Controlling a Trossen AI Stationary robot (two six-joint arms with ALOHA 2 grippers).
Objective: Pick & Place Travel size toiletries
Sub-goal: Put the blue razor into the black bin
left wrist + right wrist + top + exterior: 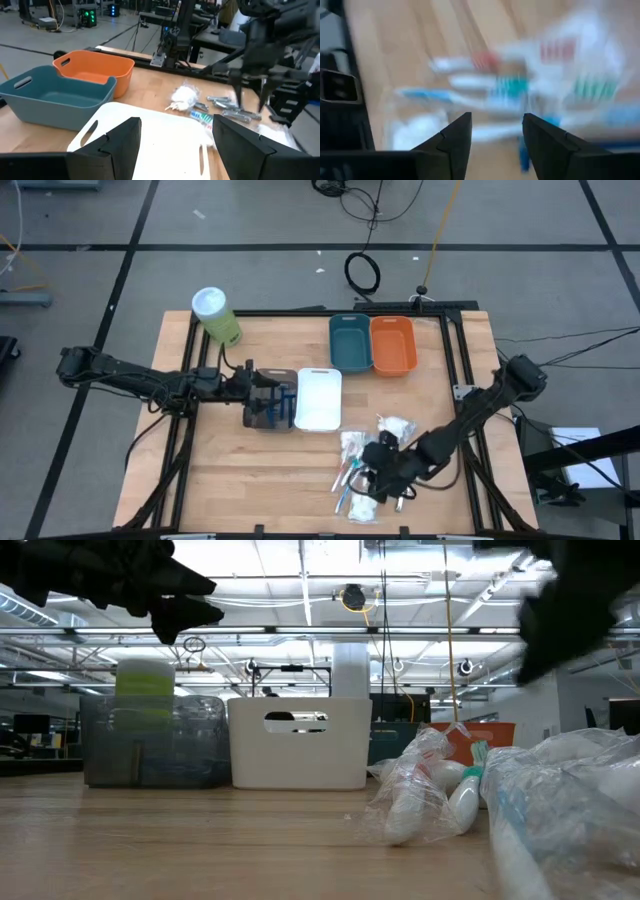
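A heap of travel size toiletries [372,465] is spread over the near right part of the wooden table [240,480]: wrapped toothbrushes [485,87] with red, teal and blue parts, white soft packets [184,97] and small silvery tubes [224,102]. The right gripper [384,473] is held directly above this heap, its fingers parted with nothing between them. To the left of the heap a white bin [319,398] is placed, with a brown bin [270,400] touching its left side. The left gripper [262,388] is positioned over the brown bin, jaws open and empty. Farther back, a teal bin [349,342] and an orange bin [393,344] are set side by side. A green canister [216,316] is seen at the far left.
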